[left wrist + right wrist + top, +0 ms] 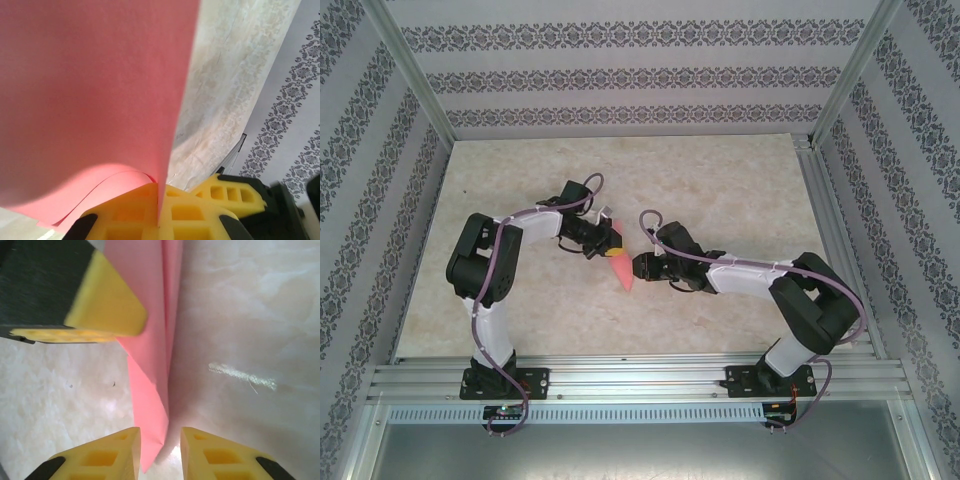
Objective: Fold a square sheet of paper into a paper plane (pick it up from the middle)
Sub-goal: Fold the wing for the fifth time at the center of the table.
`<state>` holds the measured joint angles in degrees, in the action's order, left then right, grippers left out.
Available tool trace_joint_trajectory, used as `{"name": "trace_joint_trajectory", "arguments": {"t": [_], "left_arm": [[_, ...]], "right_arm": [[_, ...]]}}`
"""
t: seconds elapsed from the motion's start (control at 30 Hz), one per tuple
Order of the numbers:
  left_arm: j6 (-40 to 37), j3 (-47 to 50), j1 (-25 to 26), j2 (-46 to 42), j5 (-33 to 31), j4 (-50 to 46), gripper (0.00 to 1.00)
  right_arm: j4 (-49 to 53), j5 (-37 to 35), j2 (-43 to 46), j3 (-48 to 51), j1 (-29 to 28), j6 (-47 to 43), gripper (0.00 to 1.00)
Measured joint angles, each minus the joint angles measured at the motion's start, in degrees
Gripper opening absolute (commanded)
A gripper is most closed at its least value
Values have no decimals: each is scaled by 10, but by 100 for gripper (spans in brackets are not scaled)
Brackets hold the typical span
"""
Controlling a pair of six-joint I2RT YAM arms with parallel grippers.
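While left pincer [159,212] clamps paper plane [90,100], right pincer [160,452] slightly parted.

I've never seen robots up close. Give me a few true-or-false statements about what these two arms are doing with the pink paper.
1. The pink paper is a flat, open square. False: it is folded into a narrow, pointed shape.
2. The left gripper is shut on the paper. True.
3. The right gripper squeezes the paper tight. False: its jaws stand apart, with the paper's tip in the gap.
4. Both grippers have yellow fingers. True.
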<state>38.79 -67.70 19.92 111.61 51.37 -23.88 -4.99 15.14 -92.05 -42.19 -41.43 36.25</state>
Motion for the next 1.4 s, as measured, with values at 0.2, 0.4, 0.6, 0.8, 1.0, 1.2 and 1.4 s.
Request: {"name": "trace_joint_trajectory", "arguments": {"t": [0.2,0.4,0.6,0.8,1.0,1.2,1.4], "left_arm": [[-41,-4,-4,27,24,-18,0],[-49,-4,-9,32,41,-19,0],[-38,-2,-17,32,69,-8,0],[-23,-2,-17,31,80,5,0],[-5,5,-19,29,84,26,0],[10,10,-19,28,84,43,0],[35,28,-19,24,88,68,3]], "right_arm": [[-47,37,-40,4,2,42,28],[-73,52,-82,-3,-3,67,32],[-89,52,-90,-8,-14,81,33],[-135,59,-124,-24,-18,107,32],[-157,56,-146,-31,-24,124,23],[-145,54,-146,-31,-27,119,13],[-68,51,-122,-40,-24,76,5]]}}
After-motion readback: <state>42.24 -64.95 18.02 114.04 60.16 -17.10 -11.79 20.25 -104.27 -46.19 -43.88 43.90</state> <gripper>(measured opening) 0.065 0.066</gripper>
